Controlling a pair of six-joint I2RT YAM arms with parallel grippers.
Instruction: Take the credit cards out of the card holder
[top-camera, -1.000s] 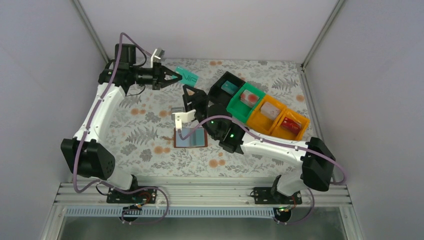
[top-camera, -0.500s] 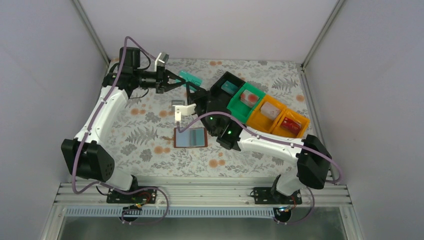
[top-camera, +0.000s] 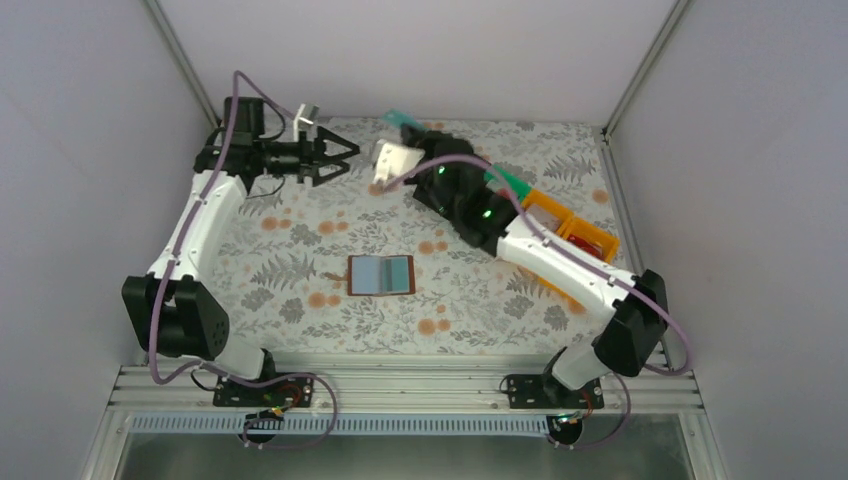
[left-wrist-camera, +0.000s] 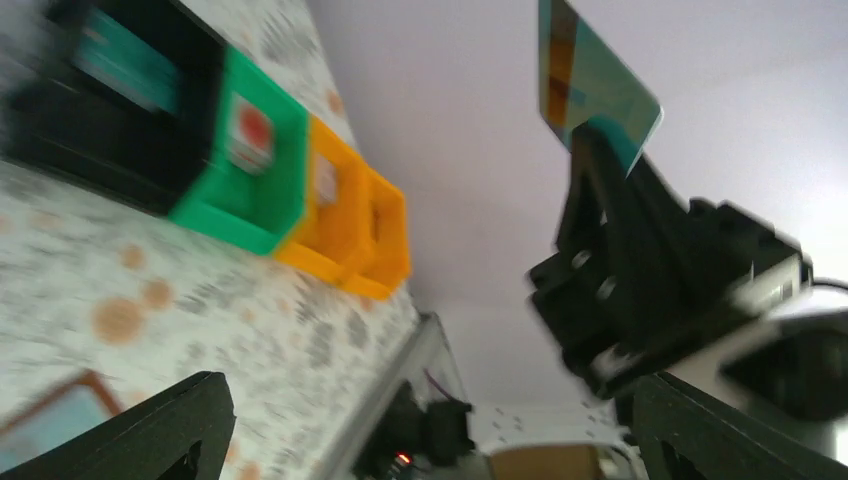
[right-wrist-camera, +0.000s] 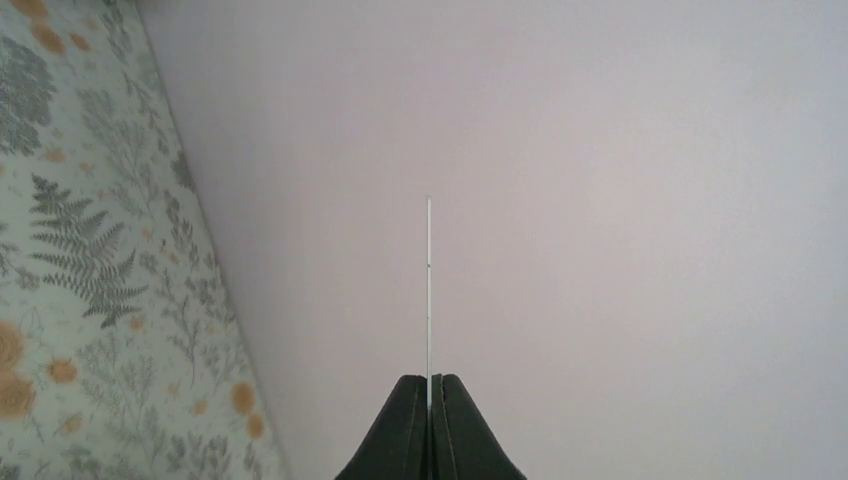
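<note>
teal credit card (left-wrist-camera: 595, 80): out of the holder and up off the table by the far wall. It is pinched at its lower end. From the right wrist I see it only edge-on, as a thin line.
right gripper (right-wrist-camera: 430, 385): fingers pressed together on that card.
card holder (top-camera: 381, 274): lies open and flat mid-table, pale blue inside up, well apart from both grippers. I cannot make out whether its slots hold cards. The left wrist view cuts it down to one brown corner.
left gripper (top-camera: 347, 160): fingers spread wide with nothing between them, at the far left, pointing toward the card.
bins (left-wrist-camera: 230, 220): black, green and two orange in a row on the right. From above, the right arm (top-camera: 560, 265) covers the black one and most of the green. Their contents are blurred, probably something teal in the black.
table (top-camera: 300, 250): floral cover.
</note>
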